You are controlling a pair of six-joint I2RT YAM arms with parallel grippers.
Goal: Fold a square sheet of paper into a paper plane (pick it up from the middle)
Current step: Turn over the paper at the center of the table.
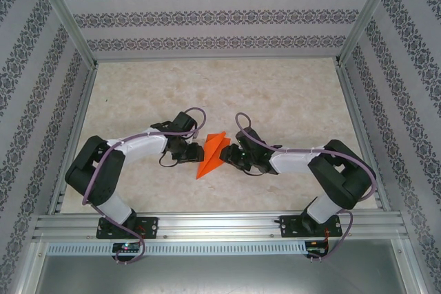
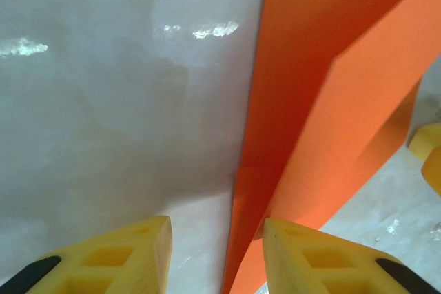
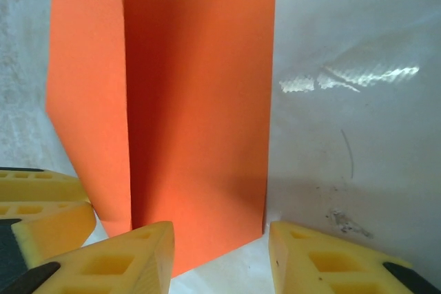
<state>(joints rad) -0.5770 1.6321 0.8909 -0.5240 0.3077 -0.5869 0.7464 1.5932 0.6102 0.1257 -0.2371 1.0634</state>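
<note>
The left gripper (image 2: 217,256) is pictured with its yellow fingers (image 2: 131,253) spread and nothing pinched between them. The long edge of the paper plane (image 2: 310,101) is caught running from 12 o'clock down to 6 o'clock through the gap, just beside the finger at 5 o'clock. The right gripper (image 3: 220,259) is likewise shown with its jaws parted and empty, and the plane's near edge is laid across the space between them. In that wrist view the orange paper is spread from 11 o'clock to 6 o'clock, a straight crease dividing a lighter panel from a darker one. The left gripper's fingers are glimpsed at 8 o'clock, close to the paper's far side.

Seen from above, the plane (image 1: 212,153) is found on the marbled table (image 1: 275,94), a little toward 6 o'clock from its middle. Its point is aimed at about 7 o'clock and its wide end at 1 o'clock. The left gripper is held at the plane's 9 o'clock side and the right gripper at its 3 o'clock side, both close against the paper. Whether either is touching it cannot be told from above. Both arms are bent inward from bases bolted to an aluminium rail (image 1: 220,225) at 6 o'clock, and the table is enclosed by patterned walls (image 1: 220,18).
</note>
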